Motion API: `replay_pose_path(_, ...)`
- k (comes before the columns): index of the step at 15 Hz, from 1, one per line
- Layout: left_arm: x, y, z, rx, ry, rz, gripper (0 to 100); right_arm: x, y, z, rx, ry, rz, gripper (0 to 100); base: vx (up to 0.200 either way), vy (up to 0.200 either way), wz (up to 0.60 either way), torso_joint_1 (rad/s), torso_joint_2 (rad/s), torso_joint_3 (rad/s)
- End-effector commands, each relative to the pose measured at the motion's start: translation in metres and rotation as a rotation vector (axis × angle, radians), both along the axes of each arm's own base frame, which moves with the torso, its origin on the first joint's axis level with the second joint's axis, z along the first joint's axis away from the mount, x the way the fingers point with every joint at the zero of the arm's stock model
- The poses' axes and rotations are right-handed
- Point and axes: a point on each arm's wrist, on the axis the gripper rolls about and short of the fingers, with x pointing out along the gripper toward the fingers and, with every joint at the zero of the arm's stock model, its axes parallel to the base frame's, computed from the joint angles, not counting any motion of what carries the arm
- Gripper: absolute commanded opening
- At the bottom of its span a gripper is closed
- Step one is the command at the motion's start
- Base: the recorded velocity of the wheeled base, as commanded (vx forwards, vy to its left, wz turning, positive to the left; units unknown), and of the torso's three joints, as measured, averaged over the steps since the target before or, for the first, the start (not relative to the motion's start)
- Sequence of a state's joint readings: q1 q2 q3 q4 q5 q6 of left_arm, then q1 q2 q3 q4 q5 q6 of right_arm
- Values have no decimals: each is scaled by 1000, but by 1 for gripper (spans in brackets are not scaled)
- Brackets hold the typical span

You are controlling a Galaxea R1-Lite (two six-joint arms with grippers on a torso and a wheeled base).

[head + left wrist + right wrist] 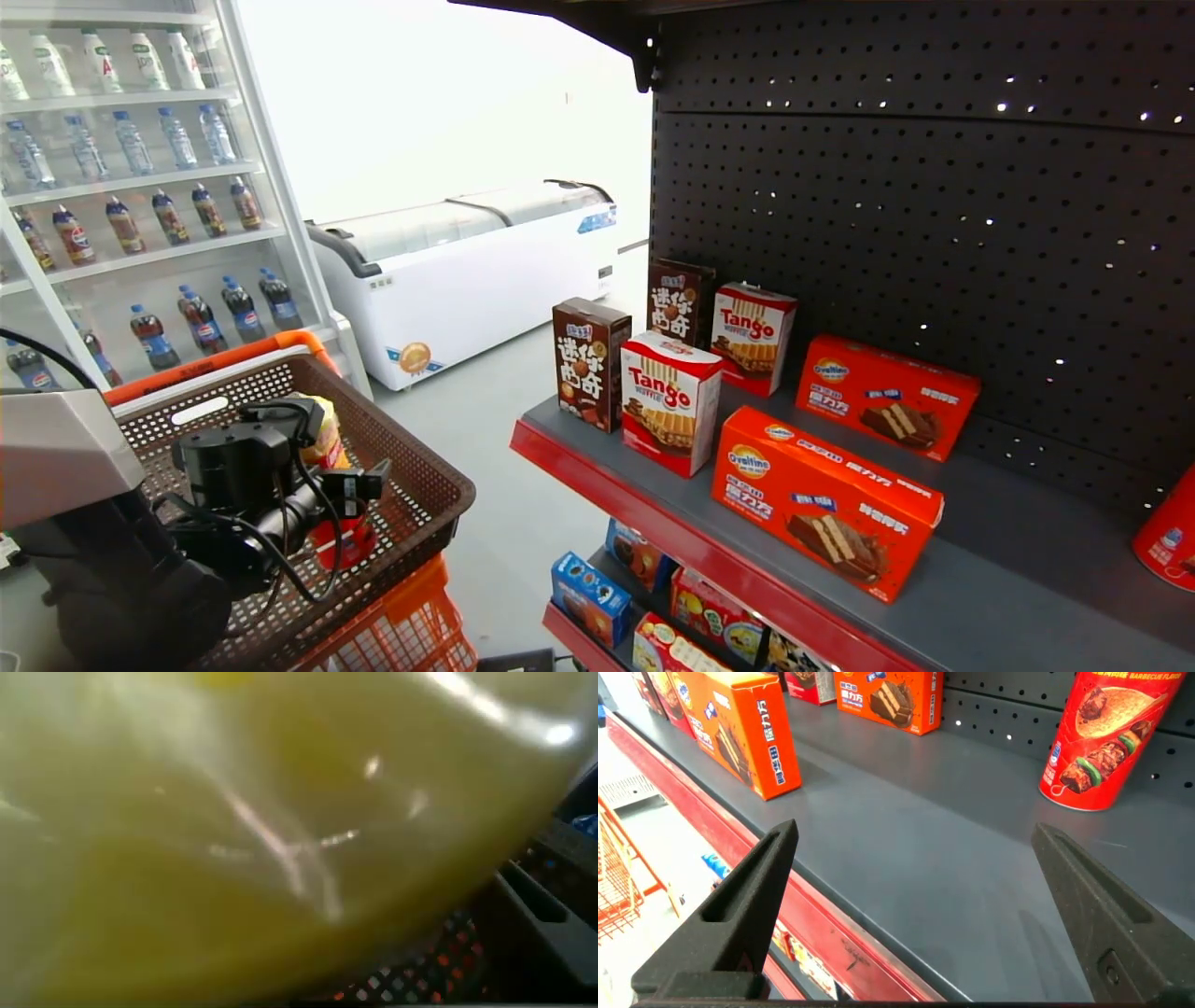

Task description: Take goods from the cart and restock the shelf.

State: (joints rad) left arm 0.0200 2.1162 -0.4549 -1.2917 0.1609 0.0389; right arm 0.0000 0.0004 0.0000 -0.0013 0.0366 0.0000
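Cart (411,621) stands left of the shelf (1008,569), with a brown basket (425,467) on top. The left gripper (359,485) is down inside the basket, right at a yellow bag (325,437). The bag's shiny skin sits close against the left wrist camera (234,840). Whether the gripper pinches the bag I cannot tell. A red item (341,549), too hidden to name, lies under it on the basket floor. The right gripper (915,833) hangs over a bare stretch of the grey shelf with its jaws spread wide and nothing between them. That stretch lies between the front orange box (826,499) and a red can (1097,737). Further along stand a second orange box (887,397), two wafer boxes (670,401) and two brown boxes (590,362), all upright.
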Motion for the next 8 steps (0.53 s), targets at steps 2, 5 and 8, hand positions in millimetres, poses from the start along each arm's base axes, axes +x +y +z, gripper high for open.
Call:
replay_pose_path(2, -3, 0, -10, -3, 37, 2, 100, 0, 0, 0, 0, -1, 0, 100, 0, 0, 0, 0, 0, 0)
replay_pose_path(5, -2, 1, -13, -11, 35, 7, 100, 0, 0, 0, 0, -1, 2, 100, 0, 0, 0, 0, 0, 0)
replay_pose_path(8, -2, 1, -12, -15, 19, 11, 0, 0, 0, 0, 0, -1, 0, 100, 0, 0, 0, 0, 0, 0)
